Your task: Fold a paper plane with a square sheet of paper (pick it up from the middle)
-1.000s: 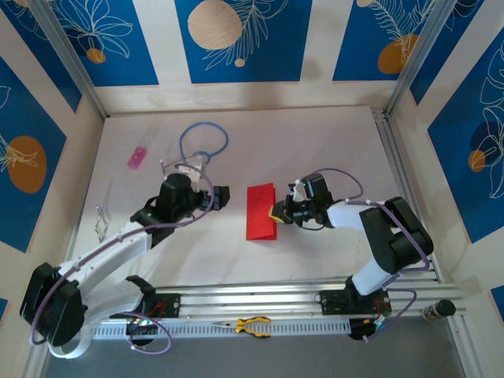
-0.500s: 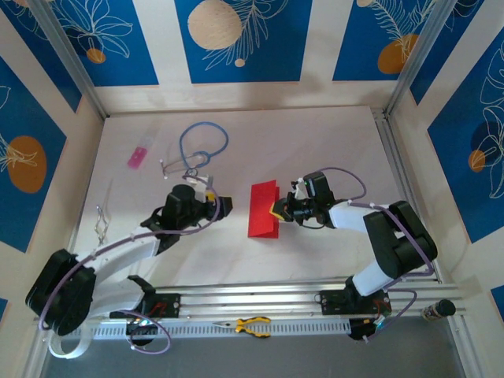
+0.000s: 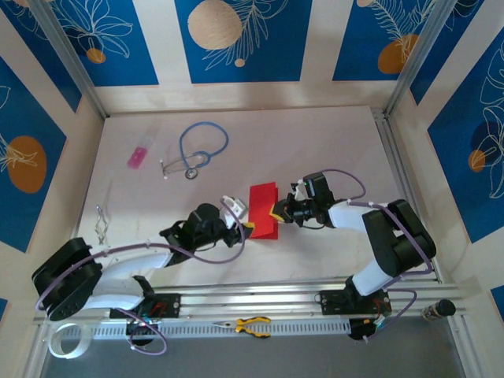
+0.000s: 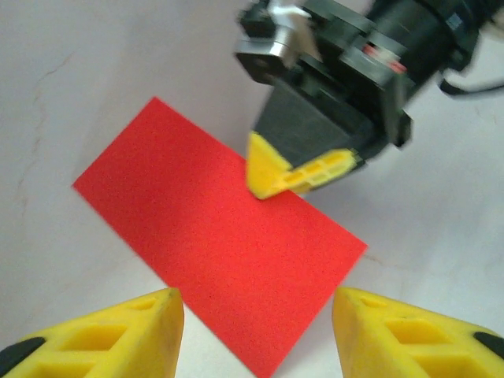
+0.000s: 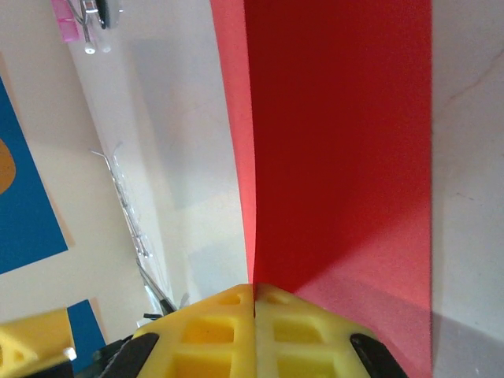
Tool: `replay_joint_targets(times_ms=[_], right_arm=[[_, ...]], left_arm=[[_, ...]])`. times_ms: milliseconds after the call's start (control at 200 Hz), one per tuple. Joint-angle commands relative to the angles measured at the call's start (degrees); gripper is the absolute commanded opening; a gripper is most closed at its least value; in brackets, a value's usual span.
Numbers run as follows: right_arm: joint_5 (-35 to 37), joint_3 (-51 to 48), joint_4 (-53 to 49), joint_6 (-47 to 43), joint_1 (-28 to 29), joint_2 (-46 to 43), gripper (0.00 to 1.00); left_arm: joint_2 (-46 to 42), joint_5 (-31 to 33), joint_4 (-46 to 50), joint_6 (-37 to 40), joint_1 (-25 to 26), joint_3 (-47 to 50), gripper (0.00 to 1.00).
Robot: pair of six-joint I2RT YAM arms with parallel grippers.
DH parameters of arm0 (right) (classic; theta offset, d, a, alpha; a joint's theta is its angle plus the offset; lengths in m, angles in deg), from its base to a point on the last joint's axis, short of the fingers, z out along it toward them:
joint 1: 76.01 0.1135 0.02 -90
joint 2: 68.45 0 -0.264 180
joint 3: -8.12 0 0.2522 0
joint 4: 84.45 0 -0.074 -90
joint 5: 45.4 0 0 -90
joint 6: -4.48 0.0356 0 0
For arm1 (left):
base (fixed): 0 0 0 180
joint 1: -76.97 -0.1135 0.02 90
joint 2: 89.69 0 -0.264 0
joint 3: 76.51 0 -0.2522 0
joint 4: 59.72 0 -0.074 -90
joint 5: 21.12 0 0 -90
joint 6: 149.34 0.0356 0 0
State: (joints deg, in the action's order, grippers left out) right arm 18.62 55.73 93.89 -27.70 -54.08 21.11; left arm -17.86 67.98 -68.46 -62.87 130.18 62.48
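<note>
a: what's on the left of the table (image 3: 331, 142)?
b: a small pink item (image 3: 137, 157), then a stethoscope (image 3: 195, 151), both well apart from the paper.
a: and the left gripper (image 3: 247, 228)?
b: raised over the near left corner of the red sheet of paper (image 3: 262, 211). its yellow fingers (image 4: 118, 331) are apart, with that corner below them, clamped on nothing.
a: the sheet?
b: folded to a rectangle, lying between the two arms.
a: right side?
b: the right gripper (image 3: 276, 211) has its fingers together, tips on the sheet's right edge. i cannot tell whether a layer is pinched.
</note>
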Motion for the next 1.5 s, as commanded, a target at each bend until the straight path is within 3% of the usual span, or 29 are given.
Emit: replay_joint_targets(times_ms=[0,280,385,640,1186,1496], right_arm=[[-2.3,1.6,-1.6,1.0,-0.5,1.1,0.06],[-3.0,2.1,-3.1,1.1,-1.4,0.6,0.06],[-3.0,1.9,-3.2,1.2,-1.6,0.4,0.06],[-2.7,1.6,-3.4,1.6,-1.8,-0.1,0.06],[-1.7,0.9,-4.5,0.9,-1.9,-2.0,0.06],[-1.4,0.5,-4.5,0.9,-1.8,-1.8,0.07]], left_arm=[[2.3,2.1,-0.9,8.7,3.3,-0.3,0.55],[14.6,16.9,-7.6,15.6,14.4,-5.5,0.64],[19.2,21.7,-12.5,16.9,16.5,-7.1,0.68],[27.0,33.0,-17.1,20.2,20.3,-11.0,0.68],[28.9,34.8,-11.7,18.4,20.4,-12.1,0.53],[28.5,35.3,-11.7,18.6,20.4,-12.3,0.35]])
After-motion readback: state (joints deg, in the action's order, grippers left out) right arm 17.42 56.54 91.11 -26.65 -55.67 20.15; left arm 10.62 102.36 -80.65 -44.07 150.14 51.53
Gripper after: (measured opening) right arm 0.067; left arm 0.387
